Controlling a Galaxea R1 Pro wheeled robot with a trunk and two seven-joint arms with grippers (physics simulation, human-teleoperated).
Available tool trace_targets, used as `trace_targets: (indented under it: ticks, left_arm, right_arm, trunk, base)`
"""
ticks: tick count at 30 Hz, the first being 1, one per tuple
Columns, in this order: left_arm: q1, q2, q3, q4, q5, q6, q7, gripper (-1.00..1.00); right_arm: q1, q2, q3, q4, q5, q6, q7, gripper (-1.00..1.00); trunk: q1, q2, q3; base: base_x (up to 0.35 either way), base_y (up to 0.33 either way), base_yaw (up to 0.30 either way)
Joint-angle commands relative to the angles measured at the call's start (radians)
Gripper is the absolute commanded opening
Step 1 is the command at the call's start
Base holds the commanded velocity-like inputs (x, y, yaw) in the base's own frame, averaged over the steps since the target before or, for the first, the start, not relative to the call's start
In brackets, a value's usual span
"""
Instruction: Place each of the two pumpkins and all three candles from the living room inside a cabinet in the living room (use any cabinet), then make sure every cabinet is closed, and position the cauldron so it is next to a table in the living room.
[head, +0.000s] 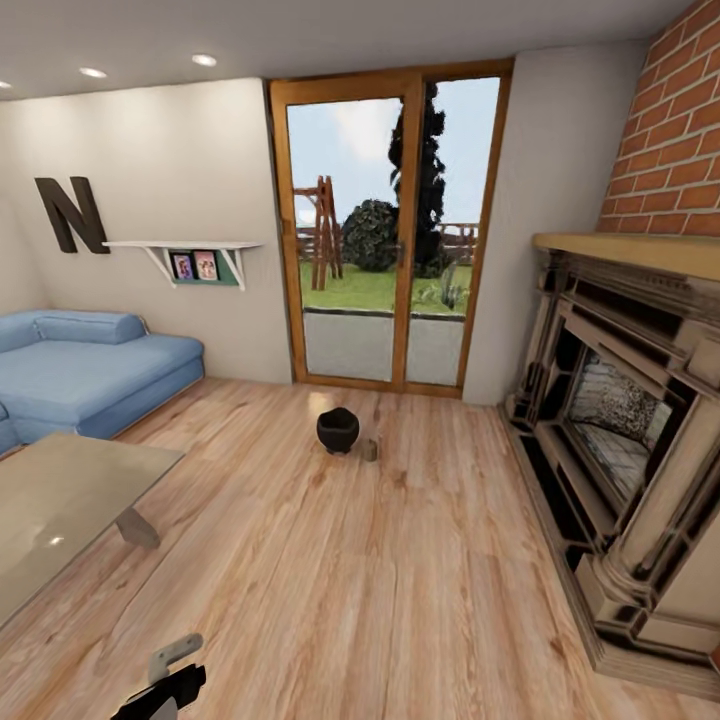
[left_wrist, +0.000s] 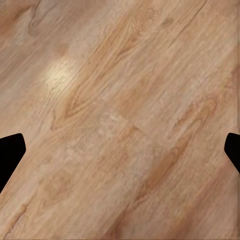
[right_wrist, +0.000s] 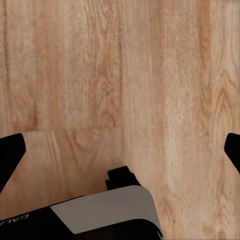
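Observation:
The black cauldron (head: 338, 430) stands on the wood floor in front of the glass door. A short beige candle (head: 370, 450) sits just to its right, close beside it. The glass-topped table (head: 60, 500) stands at the left, well apart from the cauldron. Part of my left arm (head: 165, 685) shows at the bottom edge of the head view. My left gripper (left_wrist: 120, 152) is open over bare floor, its dark fingertips (left_wrist: 10, 155) far apart. My right gripper (right_wrist: 120, 152) is also open over the floor, above my own base (right_wrist: 100, 215). The pumpkins and the cabinet are out of view.
A blue sofa (head: 90, 370) stands at the left wall under a shelf (head: 185, 250). A large stone fireplace (head: 620, 440) with a brick chimney takes up the right side. The wooden-framed glass door (head: 395, 230) is at the back. Open wood floor (head: 350, 580) lies ahead.

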Motion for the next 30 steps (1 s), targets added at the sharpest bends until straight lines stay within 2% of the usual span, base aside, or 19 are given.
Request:
trace_targets:
  ticks: [1,30]
  left_arm:
    - [0.000,0.000,-0.009,-0.001,0.009,-0.003,0.004,1.00]
    - [0.000,0.000,-0.011,-0.001,0.009,-0.003,0.001,1.00]
  right_arm:
    - [-0.001,0.001,0.007,0.003,-0.010,-0.004,0.001,1.00]
    - [-0.001,0.001,0.006,0.003,-0.011,-0.004,0.001,1.00]
  trunk:
    - [0.001,-0.001,-0.001]
    - [0.001,-0.001,-0.001]
  base:
    - [0.332,0.000,0.000]
    - [0.332,0.000,0.000]
